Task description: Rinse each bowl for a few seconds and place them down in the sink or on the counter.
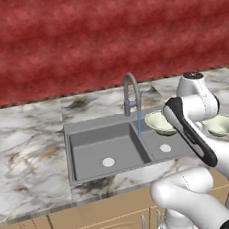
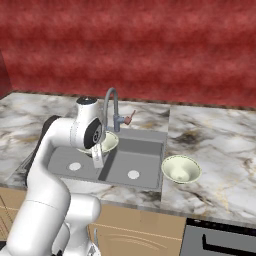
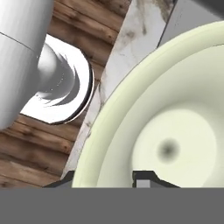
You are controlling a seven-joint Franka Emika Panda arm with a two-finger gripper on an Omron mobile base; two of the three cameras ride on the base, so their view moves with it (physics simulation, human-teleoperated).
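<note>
Bowl (image 1: 159, 122) gripped at rim by claw (image 3: 144, 177), held just beside faucet (image 1: 131, 97) stream. Keep level, centred over sink (image 1: 102, 143); 2nd bowl (image 2: 181, 168) waits on worktop (image 2: 215, 145).

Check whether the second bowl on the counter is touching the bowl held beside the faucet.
Apart. In the right base view the counter bowl sits right of the sink, with the right basin between it and the bowl held beside the faucet.
</note>
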